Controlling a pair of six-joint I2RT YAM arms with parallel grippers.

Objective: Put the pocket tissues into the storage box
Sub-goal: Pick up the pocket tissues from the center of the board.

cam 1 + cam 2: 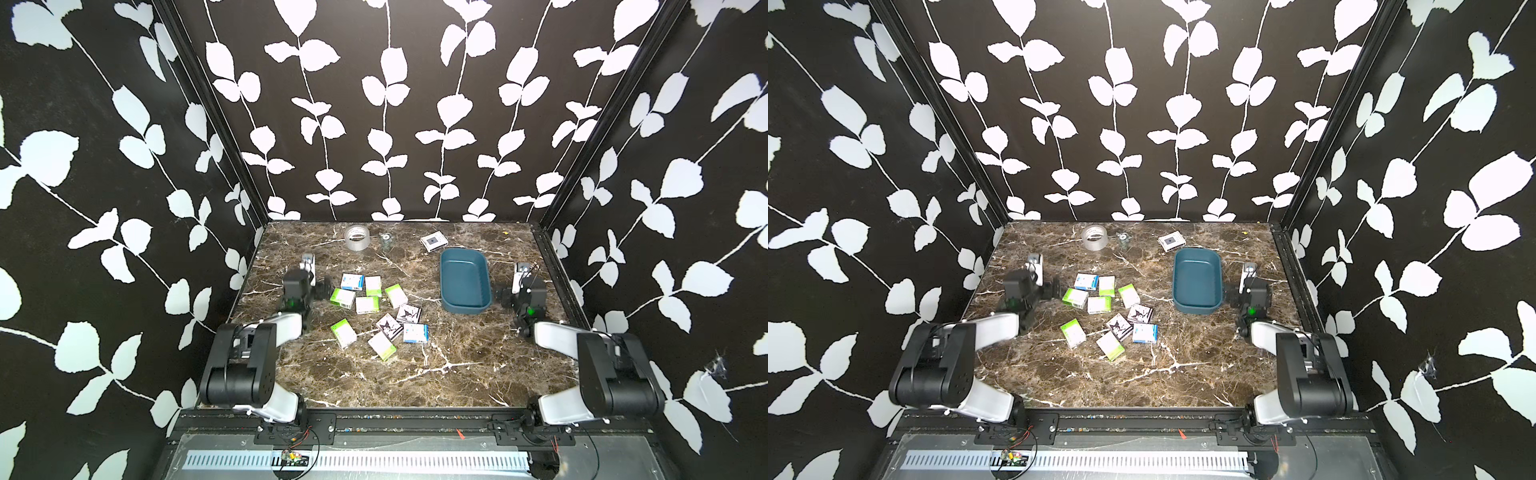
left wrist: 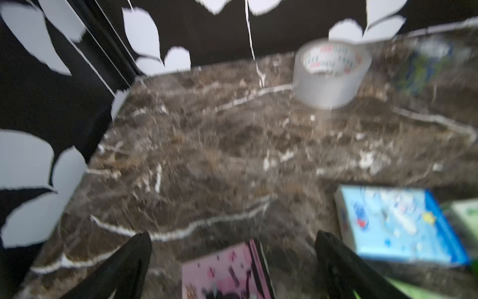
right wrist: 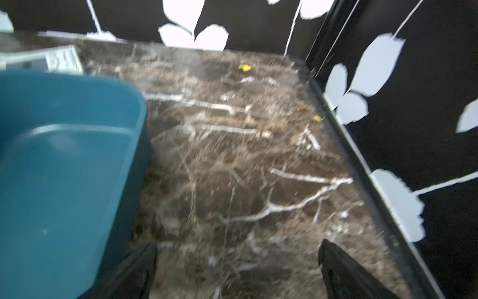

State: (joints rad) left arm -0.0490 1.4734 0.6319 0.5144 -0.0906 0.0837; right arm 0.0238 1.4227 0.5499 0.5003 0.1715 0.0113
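Nothing is in the box (image 1: 464, 278) yet: it sits empty toward the back right of the table (image 1: 415, 374), and the packs (image 1: 367, 304) lie scattered flat in the middle, the nearest close to it. The left gripper (image 2: 232, 234) is spread wide with nothing in it. In its wrist view a pink pack (image 2: 222, 271) lies just below and between the two fingers, though the blur keeps me from telling whether anything touches it. That looks like a later pick to me. To do it well, I'd bring the gripper straight down so one finger lands on each side of the pink pack, and close across its narrower width so the soft wrapper bunches rather than slips. The blue pack (image 2: 398, 227) lies near one finger, so the descent should stay centred or that neighbour will get nudged or pinched along with it. Lift clear before crossing over the other packs, and let go low inside the box so the pack lands flat and leaves room for the rest. The right gripper (image 3: 238, 243) is also wide open and empty over bare table just beside the box; it should stay off the rim, since a bump could slide the light tray. The tape (image 1: 356, 238) at the back should be left alone.
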